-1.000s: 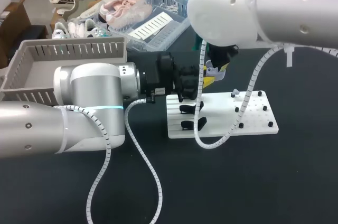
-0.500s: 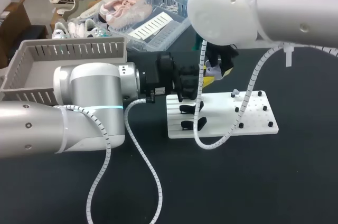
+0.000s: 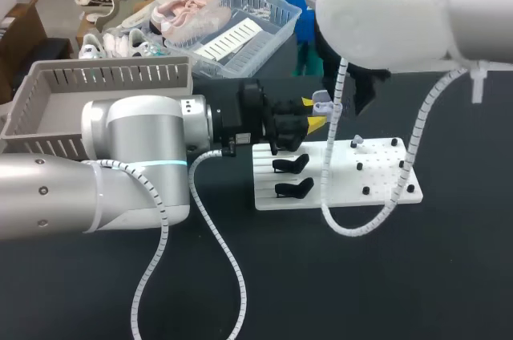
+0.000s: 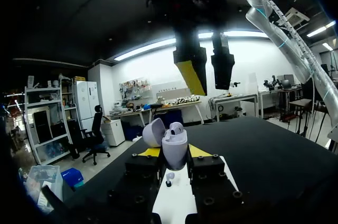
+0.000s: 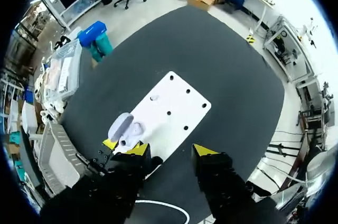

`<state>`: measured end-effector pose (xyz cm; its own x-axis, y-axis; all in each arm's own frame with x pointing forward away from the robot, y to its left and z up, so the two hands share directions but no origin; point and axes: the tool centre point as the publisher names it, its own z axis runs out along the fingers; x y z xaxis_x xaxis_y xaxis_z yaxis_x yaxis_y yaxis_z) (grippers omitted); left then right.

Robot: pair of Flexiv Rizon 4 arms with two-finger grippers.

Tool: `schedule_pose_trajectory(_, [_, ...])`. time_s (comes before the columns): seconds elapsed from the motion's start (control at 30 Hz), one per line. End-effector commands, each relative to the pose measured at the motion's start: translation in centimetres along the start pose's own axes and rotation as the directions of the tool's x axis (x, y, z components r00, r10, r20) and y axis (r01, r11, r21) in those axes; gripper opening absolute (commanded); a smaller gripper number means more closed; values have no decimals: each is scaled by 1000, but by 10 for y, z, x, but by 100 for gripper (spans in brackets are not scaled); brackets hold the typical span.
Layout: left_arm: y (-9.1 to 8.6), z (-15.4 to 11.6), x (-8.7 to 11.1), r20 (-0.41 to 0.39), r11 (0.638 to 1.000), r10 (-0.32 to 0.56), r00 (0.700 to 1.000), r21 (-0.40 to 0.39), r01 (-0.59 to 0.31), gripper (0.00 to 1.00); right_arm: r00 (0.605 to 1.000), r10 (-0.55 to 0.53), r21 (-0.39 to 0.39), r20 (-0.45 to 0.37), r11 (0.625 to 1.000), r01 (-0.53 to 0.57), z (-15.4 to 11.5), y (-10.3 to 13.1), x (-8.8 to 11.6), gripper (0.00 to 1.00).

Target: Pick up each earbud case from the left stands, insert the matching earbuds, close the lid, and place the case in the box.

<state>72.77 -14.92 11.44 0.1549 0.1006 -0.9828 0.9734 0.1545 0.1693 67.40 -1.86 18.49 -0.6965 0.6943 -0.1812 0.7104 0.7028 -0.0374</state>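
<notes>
A lilac earbud case [image 4: 174,149] stands upright with its lid [image 4: 153,131] open and one white earbud seated inside. My left gripper [image 4: 174,152] is shut on its sides, holding it over the far edge of the white board [image 3: 377,180]. In the head view the case [image 3: 321,102] shows just past the left gripper [image 3: 311,115]. My right gripper [image 4: 207,71] hangs open above the case, holding nothing. From the right wrist view, its own gripper [image 5: 171,150] is high over the case [image 5: 124,127] and the board [image 5: 169,109]. A white earbud [image 3: 357,141] sits on a peg.
Two black stands [image 3: 290,165] sit on the board's left half, and black pegs dot its right half. A grey slatted box [image 3: 48,107] stands at the left, beyond my left arm. A clear basket [image 3: 264,11] with shoes is at the back.
My right gripper has opened and lifted up and away from the case, which it was touching a second ago. The left arm and the case have stayed put.
</notes>
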Motion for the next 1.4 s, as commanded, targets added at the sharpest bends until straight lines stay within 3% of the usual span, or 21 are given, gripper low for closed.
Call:
schedule_pose_trajectory(0.03, [-1,0,0,1,1000,2,1000,-6,-2,0,974,-222,-206,51,952,228,3,-56,8,49])
schedule_pose_trajectory(0.07, [-1,0,0,1,1000,2,1000,-6,-2,0,966,-252,-195,64,946,259,7,-63,6,55])
schedule_pose_trajectory(0.13, [-1,0,0,1,1000,2,1000,-6,-2,0,960,-271,-155,76,948,280,12,-71,6,91])
schedule_pose_trajectory(0.17, [-1,0,0,1,1000,2,1000,-6,-2,0,963,-259,-137,74,954,267,14,-74,6,100])
schedule_pose_trajectory(0.57, [-1,0,0,1,1000,2,1000,-6,-2,0,963,-259,-137,74,954,267,14,-74,6,100])
schedule_pose_trajectory(0.63, [-1,0,0,1,1000,2,1000,-6,-2,0,948,-302,-144,98,939,313,24,-76,6,100])
schedule_pose_trajectory(0.7, [-1,0,0,1,1000,2,1000,-6,-2,0,915,-376,-150,149,906,396,30,-77,5,100])
schedule_pose_trajectory(0.8, [-1,0,0,1,1000,2,1000,-6,-2,0,859,-486,-216,159,832,510,44,-80,-3,100])
schedule_pose_trajectory(0.87, [-1,0,0,1,1000,2,1000,-6,-2,0,794,-575,-253,197,753,607,52,-80,-8,100])
schedule_pose_trajectory(0.9, [-1,0,0,1,1000,2,1000,-6,-2,0,782,-588,-266,208,735,623,56,-80,-11,100])
schedule_pose_trajectory(1.0, [-1,0,0,1,1000,2,1000,-6,-2,0,692,-677,-286,249,632,721,67,-79,-20,100])
schedule_pose_trajectory(1.03, [-1,0,0,1,1000,2,1000,-6,-2,0,626,-726,-293,285,555,778,70,-78,-21,100])
schedule_pose_trajectory(1.1, [-1,0,0,1,1000,2,1000,-6,-2,0,593,-755,-305,281,516,801,78,-75,-26,100])
schedule_pose_trajectory(1.13, [-1,0,0,1,1000,2,1000,-6,-2,0,556,-780,-306,287,476,825,82,-72,-28,100])
schedule_pose_trajectory(1.27, [-1,0,0,1,1000,2,1000,-6,-2,0,473,-834,-316,285,384,868,91,-62,-31,100])
schedule_pose_trajectory(1.33, [-1,0,0,1,1000,2,1000,-6,-2,0,442,-850,-296,288,360,885,94,-57,-32,100])
schedule_pose_trajectory(1.4, [-1,0,0,1,1000,2,1000,-6,-2,0,436,-853,-289,286,357,888,96,-54,-34,100])
